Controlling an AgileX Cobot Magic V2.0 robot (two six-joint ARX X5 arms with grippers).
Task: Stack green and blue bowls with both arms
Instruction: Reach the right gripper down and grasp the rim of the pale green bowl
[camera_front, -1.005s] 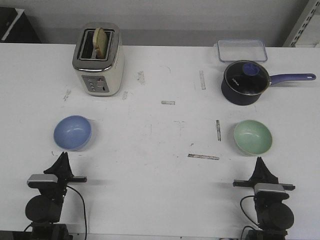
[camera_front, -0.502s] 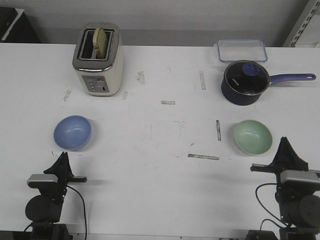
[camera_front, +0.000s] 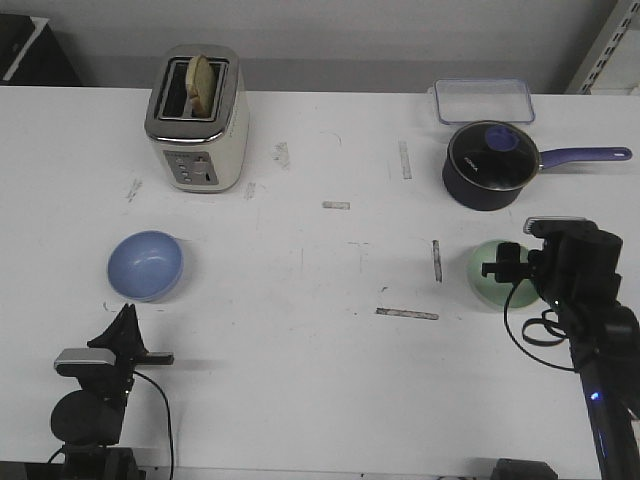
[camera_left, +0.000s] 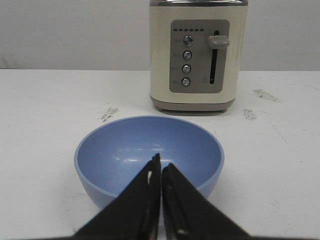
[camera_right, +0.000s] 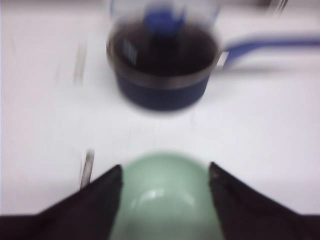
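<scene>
Two bowls: both on the white table (camera_front: 320, 380), well apart, not stacked.
Blue bowl (camera_front: 146, 265): on my left side, in front of the toaster (camera_front: 196, 118).
Green bowl (camera_front: 490, 270): on my right side, near the navy saucepan (camera_front: 487, 165).
My left gripper (camera_left: 161, 172): fingers pressed together, empty, pointing at the blue bowl's near wall.
My right gripper (camera_right: 165, 172): fingers spread wide above the green bowl, one on each side; the wrist view is blurred.

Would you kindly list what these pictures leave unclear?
- Green bowl: its right part is hidden by the right arm in the front view.
- Saucepan: motion-blurred in the right wrist view.
- Toaster: top cut off by the left wrist view's edge.
</scene>
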